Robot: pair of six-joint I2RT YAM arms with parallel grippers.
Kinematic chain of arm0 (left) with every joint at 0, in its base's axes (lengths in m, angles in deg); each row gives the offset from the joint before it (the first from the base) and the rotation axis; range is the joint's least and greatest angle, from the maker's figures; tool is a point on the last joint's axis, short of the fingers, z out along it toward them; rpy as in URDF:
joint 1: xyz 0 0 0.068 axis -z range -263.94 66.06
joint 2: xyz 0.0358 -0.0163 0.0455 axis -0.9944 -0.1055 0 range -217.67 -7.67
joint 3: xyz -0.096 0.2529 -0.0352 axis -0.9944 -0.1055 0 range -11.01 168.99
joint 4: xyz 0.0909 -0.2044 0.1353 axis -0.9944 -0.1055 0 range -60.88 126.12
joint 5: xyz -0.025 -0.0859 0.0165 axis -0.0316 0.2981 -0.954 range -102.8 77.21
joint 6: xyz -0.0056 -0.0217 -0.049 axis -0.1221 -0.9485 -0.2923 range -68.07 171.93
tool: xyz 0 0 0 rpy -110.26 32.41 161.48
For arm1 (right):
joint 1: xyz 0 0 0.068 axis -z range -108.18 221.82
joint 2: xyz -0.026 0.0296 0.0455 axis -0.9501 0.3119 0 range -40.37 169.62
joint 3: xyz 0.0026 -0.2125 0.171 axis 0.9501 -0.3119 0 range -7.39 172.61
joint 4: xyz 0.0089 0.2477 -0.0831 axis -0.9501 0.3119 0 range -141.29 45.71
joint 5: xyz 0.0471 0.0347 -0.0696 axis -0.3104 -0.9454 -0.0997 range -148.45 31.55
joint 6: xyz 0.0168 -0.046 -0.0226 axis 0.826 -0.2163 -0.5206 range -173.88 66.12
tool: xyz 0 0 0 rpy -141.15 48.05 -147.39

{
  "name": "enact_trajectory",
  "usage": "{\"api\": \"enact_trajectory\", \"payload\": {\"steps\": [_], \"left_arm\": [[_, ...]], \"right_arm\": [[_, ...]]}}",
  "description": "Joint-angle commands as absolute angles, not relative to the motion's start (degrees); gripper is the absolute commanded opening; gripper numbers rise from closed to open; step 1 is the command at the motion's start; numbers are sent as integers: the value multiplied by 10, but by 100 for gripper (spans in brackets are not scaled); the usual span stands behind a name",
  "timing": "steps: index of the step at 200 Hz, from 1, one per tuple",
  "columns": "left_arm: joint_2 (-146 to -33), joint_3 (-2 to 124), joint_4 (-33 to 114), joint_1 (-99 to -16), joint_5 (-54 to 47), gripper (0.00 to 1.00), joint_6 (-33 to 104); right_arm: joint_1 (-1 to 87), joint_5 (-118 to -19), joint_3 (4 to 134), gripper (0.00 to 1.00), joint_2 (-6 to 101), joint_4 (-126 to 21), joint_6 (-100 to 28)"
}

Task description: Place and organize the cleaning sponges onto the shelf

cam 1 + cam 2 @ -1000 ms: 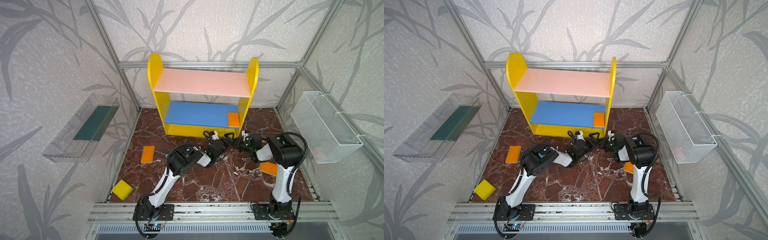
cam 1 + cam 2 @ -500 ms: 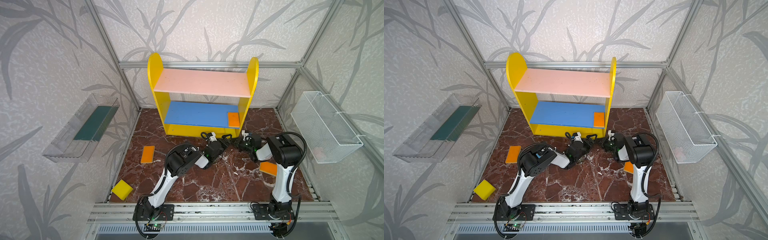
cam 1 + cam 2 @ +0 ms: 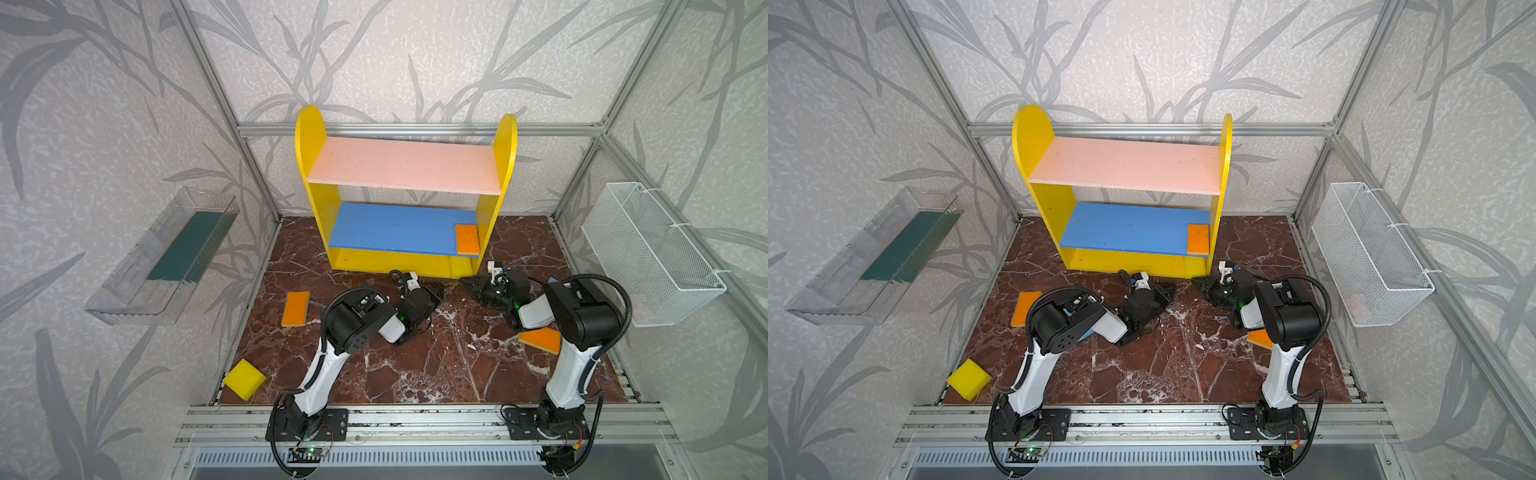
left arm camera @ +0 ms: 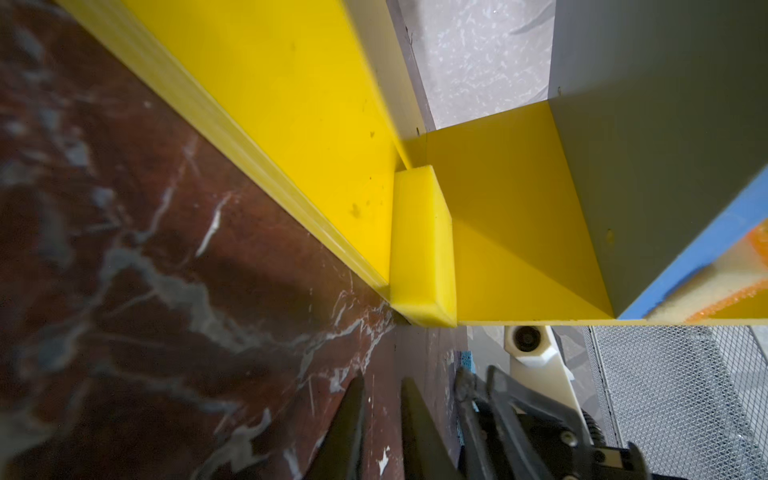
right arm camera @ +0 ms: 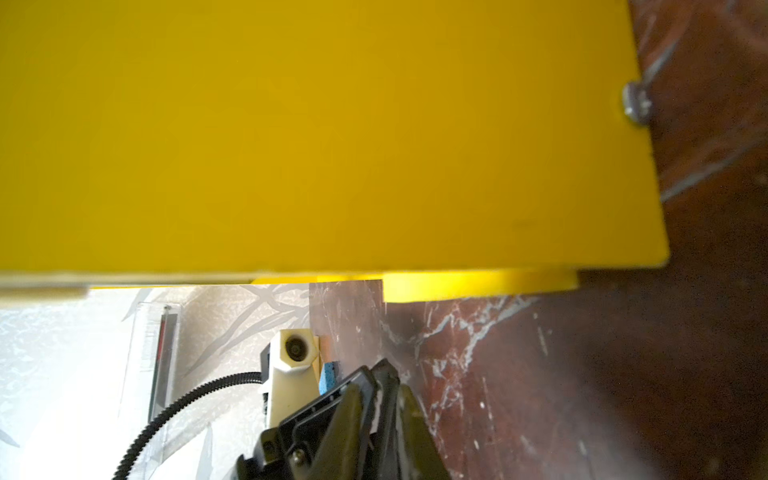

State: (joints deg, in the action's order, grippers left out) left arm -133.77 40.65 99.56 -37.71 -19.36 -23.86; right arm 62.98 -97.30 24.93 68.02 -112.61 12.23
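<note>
Yellow sponge (image 4: 422,245): you saw it lying on the shelf (image 3: 309,137) base, lower right.
Left gripper (image 4: 380,419): jaws nearly together, empty.
Right gripper (image 5: 376,399): narrow gap, empty.

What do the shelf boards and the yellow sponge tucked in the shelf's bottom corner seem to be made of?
The shelf looks like painted or laminated board: flat, smooth, faintly glossy panels with crisp edges. The yellow sponge looks like dense matte foam: a uniform block with softly rounded edges. Neither can be confirmed by look alone.

Both arms reach low toward the far middle, tips nearly meeting. The left gripper (image 3: 436,291) points right, jaws a narrow gap apart and empty; the right gripper (image 3: 466,284) points left, jaws slightly parted, empty.
</note>
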Motion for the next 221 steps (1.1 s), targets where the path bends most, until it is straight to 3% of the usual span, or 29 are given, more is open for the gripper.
{"api": "enact_trajectory", "payload": {"steps": [1,42,84,118,128,150,193,221], "left_arm": [[-1313,381,970,-378,-210,13,-214],[-1236,354,919,-372,-228,7,-156],[-1093,305,791,-342,-305,7,-18],[-940,270,567,-341,-337,17,38],[-886,254,506,-341,-352,22,42],[-757,213,387,-342,-392,47,32],[-496,151,190,-349,-454,85,2],[-385,143,85,-360,-479,96,-12]], "right_arm": [[625,-968,230,31,627,-1110,102],[625,-957,200,45,509,-980,36],[624,-906,193,56,322,-707,-94],[616,-886,196,65,206,-555,-169],[607,-883,195,67,187,-529,-192],[563,-860,199,70,169,-495,-226],[367,-764,281,70,257,-500,-253],[267,-732,382,68,391,-514,-274]]}}
